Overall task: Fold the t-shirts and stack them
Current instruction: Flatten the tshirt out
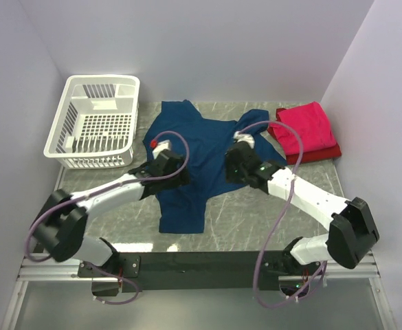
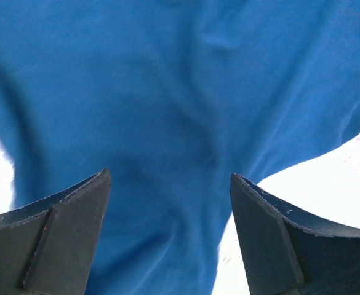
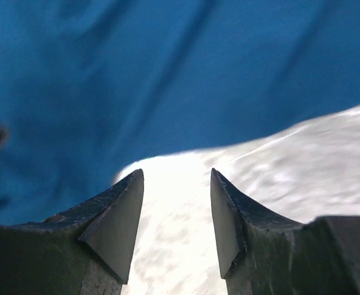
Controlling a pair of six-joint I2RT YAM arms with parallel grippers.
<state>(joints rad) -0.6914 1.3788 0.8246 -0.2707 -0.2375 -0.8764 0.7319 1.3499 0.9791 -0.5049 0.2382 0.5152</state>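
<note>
One basket (image 1: 94,120) sits upper left. One navy shirt (image 1: 187,203) lies spread at centre on the surface (image 1: 255,220). The left fingers (image 1: 181,173) and right fingers (image 1: 233,167) are over it, both parted, gripping nothing. Two folded red shirts (image 1: 307,130) lie stacked upper right.

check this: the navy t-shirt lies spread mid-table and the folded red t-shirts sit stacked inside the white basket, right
Not quite. The top view shows the folded red t-shirts stacked on the table at the back right, outside the white basket, which stands at the back left. The navy t-shirt does lie spread mid-table.
</note>
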